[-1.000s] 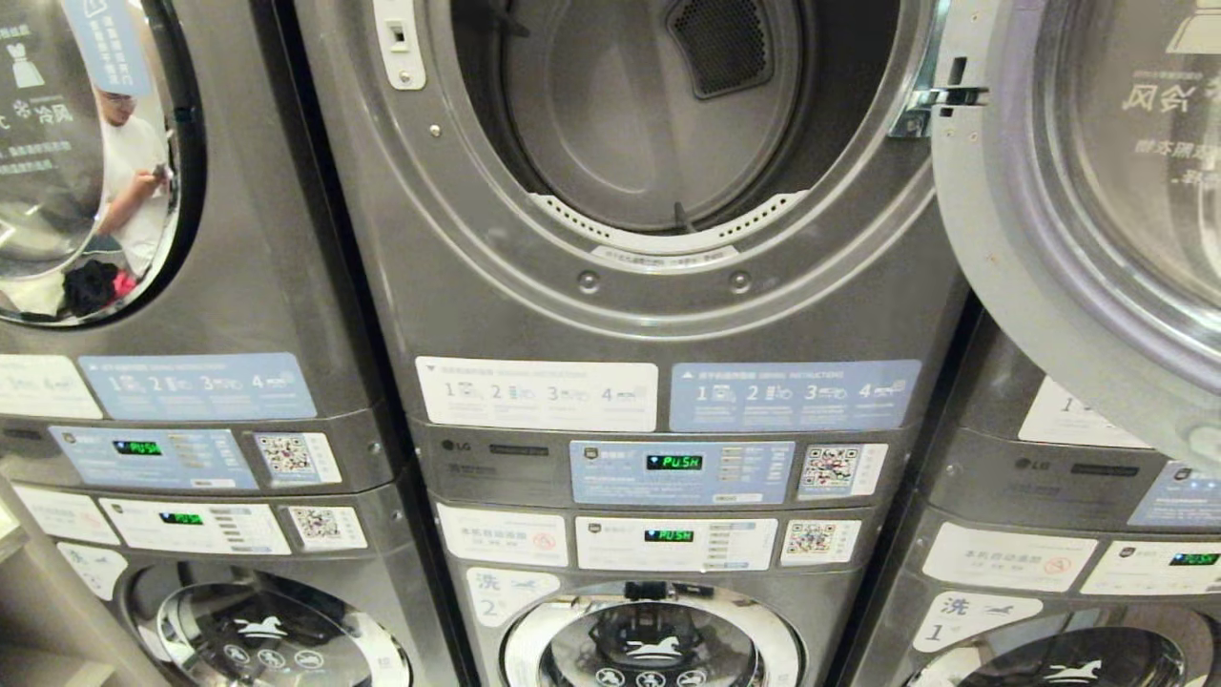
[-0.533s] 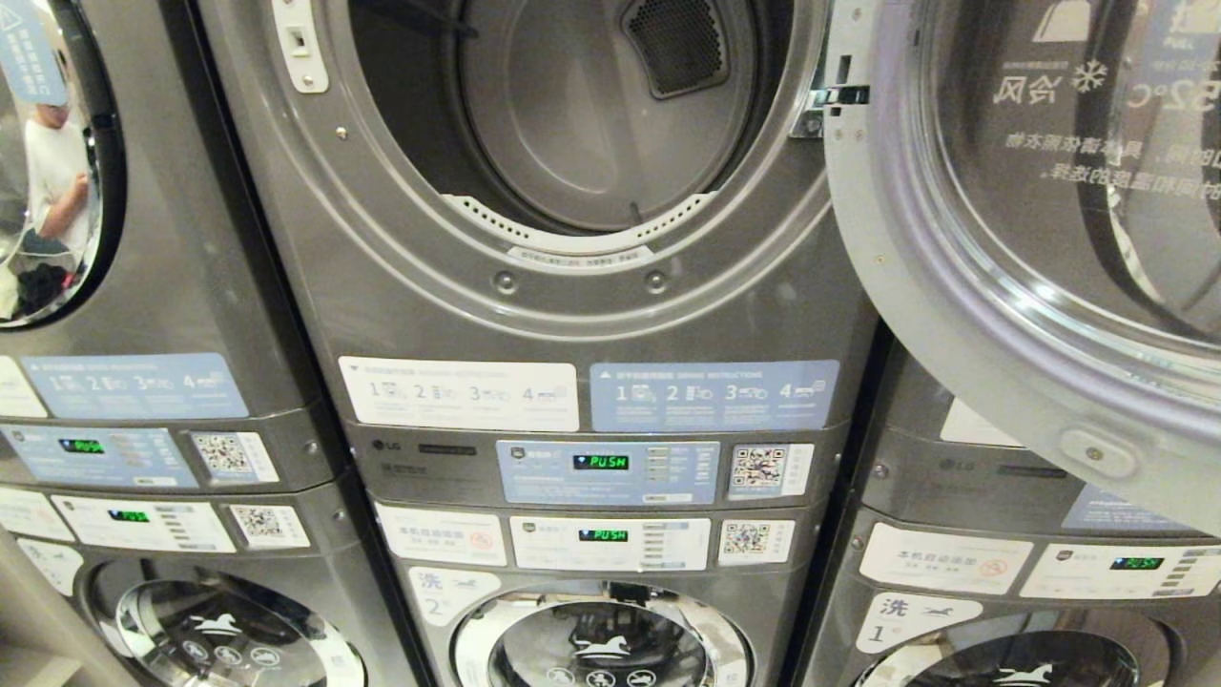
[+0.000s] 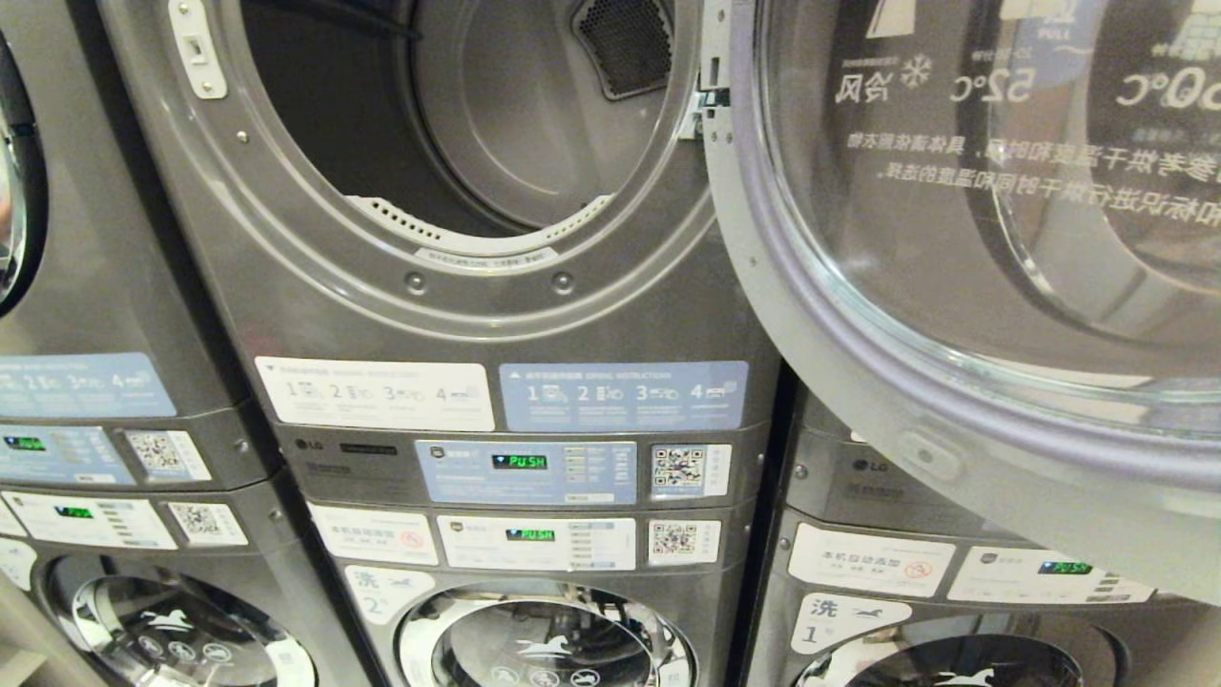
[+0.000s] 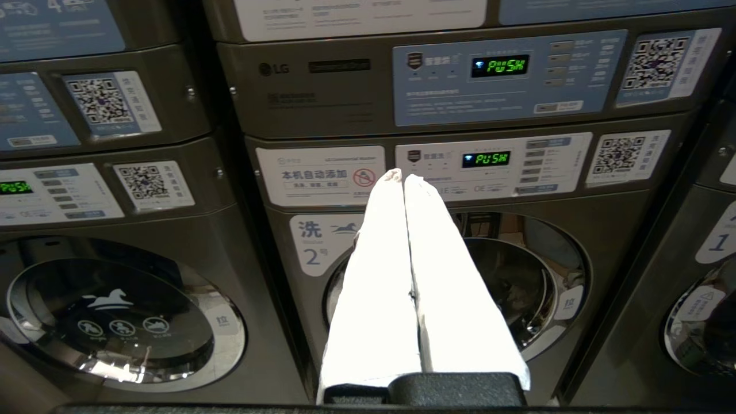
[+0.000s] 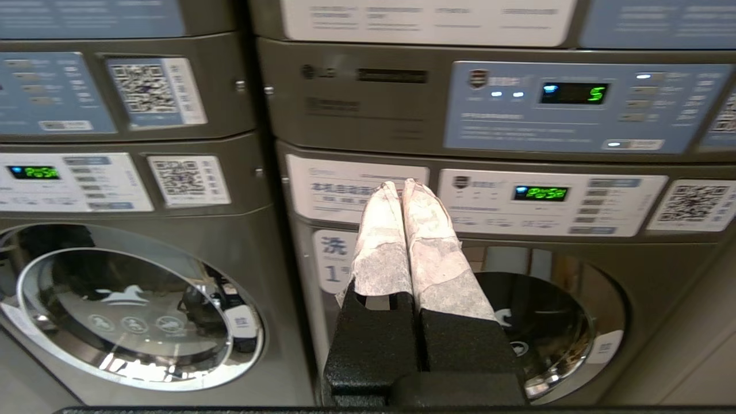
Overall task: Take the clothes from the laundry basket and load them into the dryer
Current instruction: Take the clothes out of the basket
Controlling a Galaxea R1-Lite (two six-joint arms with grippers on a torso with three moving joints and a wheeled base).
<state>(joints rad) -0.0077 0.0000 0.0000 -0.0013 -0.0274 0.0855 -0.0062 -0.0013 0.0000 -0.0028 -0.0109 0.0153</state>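
Both arms are held level, pointing at the machines. The left gripper (image 4: 403, 177) and right gripper (image 5: 401, 185) have jaws pressed together, empty. Ahead of the left tips sits washer 2's panel (image 4: 483, 167); the right faces washer 1's panel (image 5: 552, 201).

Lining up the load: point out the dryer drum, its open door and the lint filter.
dryer drum (image 3: 515, 124), head view, back wall.
open door (image 3: 954, 239), head view, glass pane.
lint filter (image 3: 625, 43), head view, dark mesh.

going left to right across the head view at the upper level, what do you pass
Edge of the left machine's round window → latch plate → open drum → mesh vent → hinge → open glass door
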